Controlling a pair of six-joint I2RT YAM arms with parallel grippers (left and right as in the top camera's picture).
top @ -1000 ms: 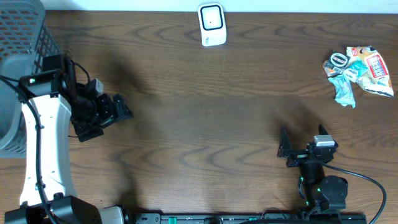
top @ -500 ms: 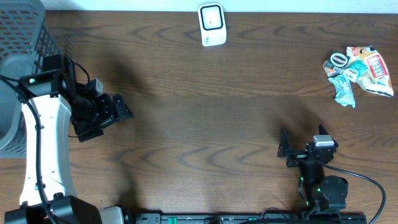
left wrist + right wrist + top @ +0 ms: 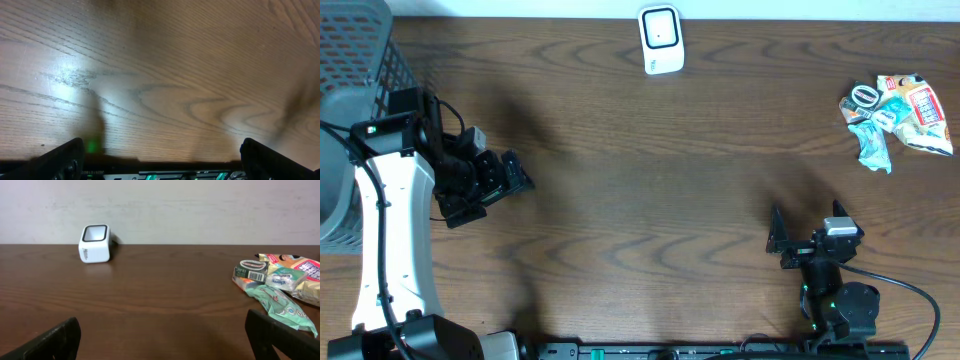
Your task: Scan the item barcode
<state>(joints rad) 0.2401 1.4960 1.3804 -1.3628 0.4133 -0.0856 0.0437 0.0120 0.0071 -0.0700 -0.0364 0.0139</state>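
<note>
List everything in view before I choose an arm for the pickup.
scanner: one, white, far edge of the table, near centre.
packets: several in a pile, green, orange and white, far right; one shows a barcode.
basket: one, grey, far left corner.
table: one, dark wood.
left gripper: one, black, open, empty, near the basket.
right gripper: one, black, open, empty, near edge, right side.
</note>
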